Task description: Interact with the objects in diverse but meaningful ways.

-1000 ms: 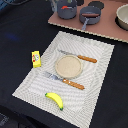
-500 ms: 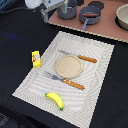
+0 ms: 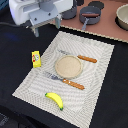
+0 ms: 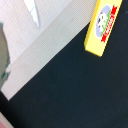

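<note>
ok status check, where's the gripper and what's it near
Gripper empty, hanging above the placemat's far corner. Yellow block just off the mat's edge, untouched. Banana on near edge. Plate, fork, knife mid-mat; nothing in the way.

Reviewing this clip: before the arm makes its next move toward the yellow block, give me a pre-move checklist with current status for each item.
1. Gripper carrying nothing: ok, nothing shows between the fingers in the exterior view.
2. Gripper open or shut: ok, open, the fingers are spread apart.
3. Yellow rectangular block with a red label free to approach: ok, it stands alone on the black cloth beside the pale striped placemat.
4. Block in the wrist view: ok, visible but near the frame edge, not centred.
5. Round tan plate, wooden-handled fork and wooden-handled knife clear of the block: ok, all on the placemat, apart from it.
6. Yellow toy banana out of the way: ok, far from the gripper.
</note>
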